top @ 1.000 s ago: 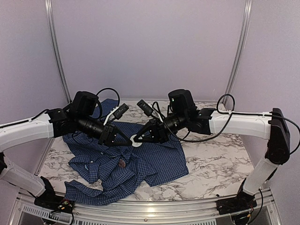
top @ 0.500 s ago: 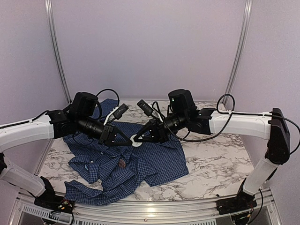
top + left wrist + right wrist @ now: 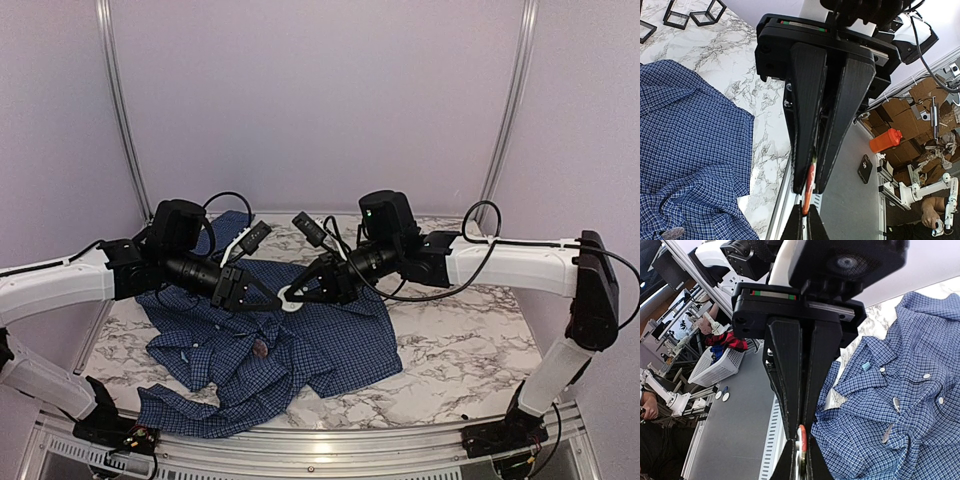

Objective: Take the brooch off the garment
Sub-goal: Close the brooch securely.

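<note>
While both arms are reaching inward over the grey-veined white marble table (image 3: 470, 350), their pincers are meeting tip to tip above the far half of the dark blue, finely checked, short-sleeved button-up shirt (image 3: 345, 345). The shirt is lying crumpled and spread across the table's left and middle. The left gripper (image 3: 810, 189) is holding its two black fingers drawn in to a narrow slit. A small orange-red and white piece (image 3: 808, 201) is showing in that slit and sticking out past the tips. The right gripper (image 3: 801, 441) is pressing its fingers together on the same piece from the opposite side; I cannot tell what the piece is. Seen from overhead, a white looped shape (image 3: 289, 298) is sitting just where the two sets of fingertips are meeting. The tiny reddish-brown roundish brooch (image 3: 261, 349) is lying on the shirt's front, nearer the pincers than the arm bases and apart from both. Small pale buttons (image 3: 926, 376) are dotting the shirt in the right wrist view. Small black square frame boxes (image 3: 690, 15) are standing on the marble beyond the shirt in the left wrist view.
</note>
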Available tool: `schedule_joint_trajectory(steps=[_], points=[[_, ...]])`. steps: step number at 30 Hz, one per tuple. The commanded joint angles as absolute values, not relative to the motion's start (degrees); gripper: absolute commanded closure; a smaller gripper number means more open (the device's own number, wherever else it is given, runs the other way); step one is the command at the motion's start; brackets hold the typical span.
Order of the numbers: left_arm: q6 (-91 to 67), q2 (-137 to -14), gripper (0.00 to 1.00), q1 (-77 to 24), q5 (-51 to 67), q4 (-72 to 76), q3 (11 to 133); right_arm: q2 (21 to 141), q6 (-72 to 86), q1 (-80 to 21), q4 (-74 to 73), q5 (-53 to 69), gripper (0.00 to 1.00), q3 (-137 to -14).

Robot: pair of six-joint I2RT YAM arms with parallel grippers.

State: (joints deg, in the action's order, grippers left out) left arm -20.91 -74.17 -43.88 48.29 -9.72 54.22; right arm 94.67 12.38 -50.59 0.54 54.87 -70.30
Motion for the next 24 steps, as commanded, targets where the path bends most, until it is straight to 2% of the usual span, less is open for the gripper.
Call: schedule_joint_trajectory(steps=[1,24], points=[[-23.16,-72.70,1.00,-44.03,47.48,-3.41,54.08,95.53,12.22,-52.46,3.12,52.47,0.94,-70.29],[-27.01,-71.72,1.00,-44.02,43.02,1.29,51.70,95.09,16.02,-53.44,8.28,47.97,0.92,-68.65]])
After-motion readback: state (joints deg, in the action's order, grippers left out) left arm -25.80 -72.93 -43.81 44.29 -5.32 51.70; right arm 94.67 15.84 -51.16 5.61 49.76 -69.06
